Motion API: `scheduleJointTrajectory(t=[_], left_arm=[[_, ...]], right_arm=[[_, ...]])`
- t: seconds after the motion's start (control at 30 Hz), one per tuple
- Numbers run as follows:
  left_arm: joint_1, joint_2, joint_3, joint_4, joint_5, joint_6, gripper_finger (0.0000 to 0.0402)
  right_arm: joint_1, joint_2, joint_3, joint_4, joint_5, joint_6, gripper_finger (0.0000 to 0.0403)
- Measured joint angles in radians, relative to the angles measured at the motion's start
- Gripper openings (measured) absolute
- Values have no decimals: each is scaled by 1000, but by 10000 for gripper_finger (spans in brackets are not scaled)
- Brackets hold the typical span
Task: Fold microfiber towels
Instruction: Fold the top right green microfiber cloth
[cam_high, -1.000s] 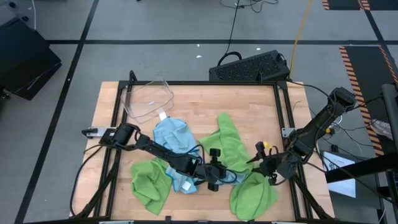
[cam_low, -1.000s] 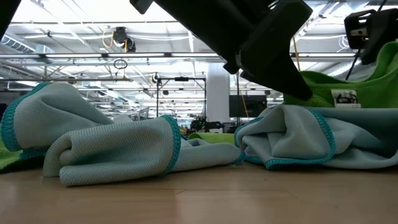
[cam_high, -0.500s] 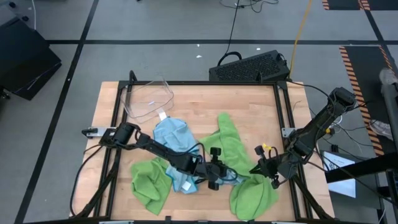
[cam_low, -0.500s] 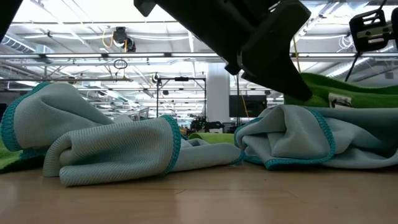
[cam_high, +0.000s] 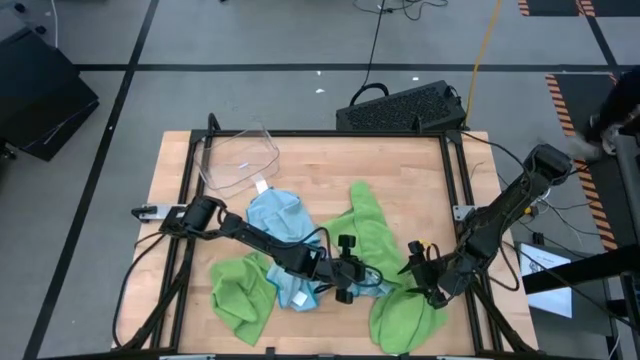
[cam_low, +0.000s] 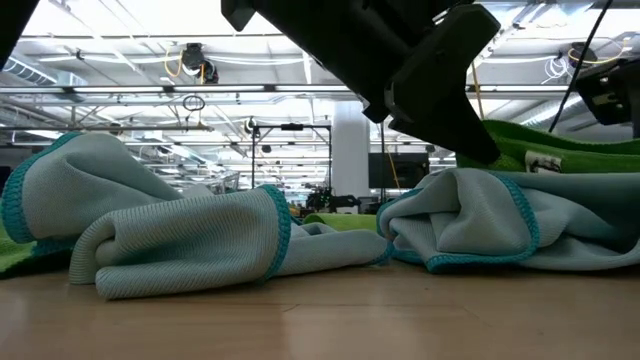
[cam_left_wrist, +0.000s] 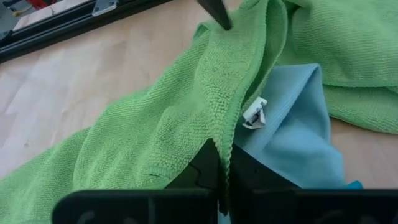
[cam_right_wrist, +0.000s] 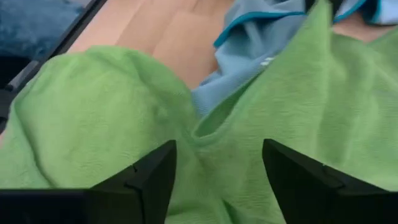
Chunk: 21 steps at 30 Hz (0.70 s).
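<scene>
Left wrist view: my left gripper (cam_left_wrist: 222, 163) pinches the lime green microfiber towel's (cam_left_wrist: 186, 118) edge; my right gripper (cam_right_wrist: 214, 163), jaws wide, could snag both layers underneath.

Overhead, table-level, two wrist views (close), sharing towels (cam_high: 290, 250)

Lime green towels (cam_high: 243, 297), light blue towels (cam_high: 277, 216) with teal stitched edging, small white tag (cam_left_wrist: 254, 112). Tabletop (cam_high: 320, 165) light wood grain, black frame. Clear bin (cam_high: 240, 160). Arms dark.
</scene>
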Motion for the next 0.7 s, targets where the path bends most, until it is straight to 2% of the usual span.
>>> scheduleJointTrajectory(t=[0.2, 0.37, 0.5, 0.7], left_arm=[[9, 0, 0, -1, 37, -1, 8], [9, 0, 0, -1, 37, 3, 6], [12, 0, 0, -1, 38, 4, 8], [14, 0, 0, -1, 38, 1, 5]], right_arm=[[27, 0, 0, 43, 1, 30, 220], [52, 35, 0, 39, 56, 44, 194], [53, 68, 0, 38, 102, 38, 188], [53, 99, 0, 40, 119, 27, 174]])
